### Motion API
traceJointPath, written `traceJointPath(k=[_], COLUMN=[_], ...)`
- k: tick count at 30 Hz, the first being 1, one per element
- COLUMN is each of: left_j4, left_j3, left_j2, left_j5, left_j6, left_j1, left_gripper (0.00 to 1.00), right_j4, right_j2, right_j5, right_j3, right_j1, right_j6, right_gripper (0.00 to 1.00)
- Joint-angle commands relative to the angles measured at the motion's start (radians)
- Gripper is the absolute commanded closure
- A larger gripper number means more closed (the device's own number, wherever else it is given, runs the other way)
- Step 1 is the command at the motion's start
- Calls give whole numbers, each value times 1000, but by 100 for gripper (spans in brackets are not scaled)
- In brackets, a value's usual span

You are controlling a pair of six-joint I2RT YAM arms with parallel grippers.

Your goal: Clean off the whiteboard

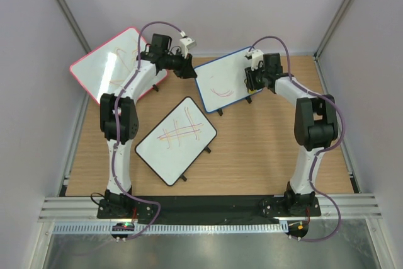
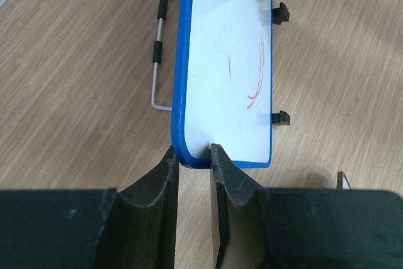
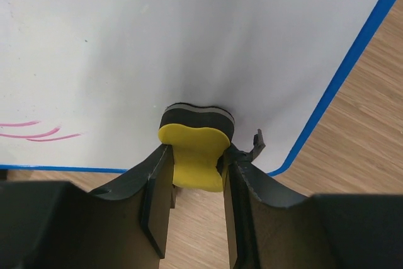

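Far-centre on the counter [image 1: 252, 155], left claw [image 2: 194, 157] pinches the whiteboard [image 1: 223, 80] by its blue corner; right claw [image 3: 196, 159] pinches the yellow eraser [image 3: 192, 140] against its face. Press felt flush, sweep toward the pink strokes [image 3: 38, 132].

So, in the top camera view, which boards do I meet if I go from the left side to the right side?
pink-framed board → black-framed board → blue-framed whiteboard
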Motion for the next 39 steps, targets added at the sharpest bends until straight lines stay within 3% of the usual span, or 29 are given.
traceJointPath(k=[1,12,18,29,35,39], left_j4=[2,0,2,2,2,2], left_j3=[-2,1,-12,-13,-10,-9], left_j2=[-23,-20,-29,-30,-29,-30], left_j5=[-29,-27,-29,-27,-27,-26], left_j6=[86,85,92,91,89,85], left_j1=[-18,-21,-21,-21,-21,-23], left_gripper=[100,100,100,100,100,100], right_j4=[105,102,120,261,335,364], right_j2=[-30,135,163,17,-29,-18], right_j5=[55,173,317,474,491,476], right_j3=[64,272,338,42,-129,-147], right_j1=[119,427,445,304,302,380], right_j6=[52,85,141,238,272,263], right_gripper=[99,99,99,99,99,99])
